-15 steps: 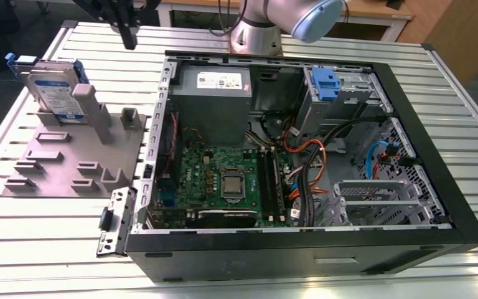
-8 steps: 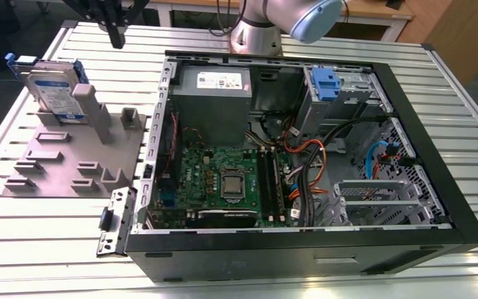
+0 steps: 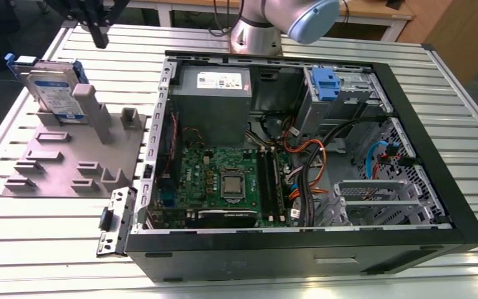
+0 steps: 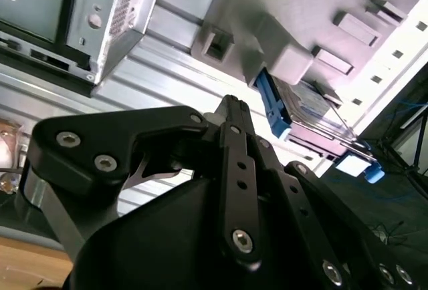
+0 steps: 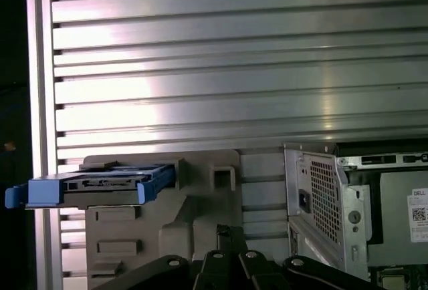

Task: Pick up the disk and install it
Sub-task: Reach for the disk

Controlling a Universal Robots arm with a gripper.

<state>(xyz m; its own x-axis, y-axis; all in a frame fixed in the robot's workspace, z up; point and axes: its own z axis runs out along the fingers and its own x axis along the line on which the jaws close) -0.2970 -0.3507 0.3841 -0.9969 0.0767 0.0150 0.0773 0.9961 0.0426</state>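
Closed and empty, the gripper (image 5: pixel 225 231) hovers above the disk (image 3: pixel 53 92), which stands on edge in a grey holder (image 3: pixel 60 163); it looks stiff, fairly heavy and shock-sensitive, best pinched across its flat faces.

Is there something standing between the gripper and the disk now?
Nothing visible does. The gripper hangs above the disk, which stands on edge in the grey fixture. In the exterior view, open air lies between them.
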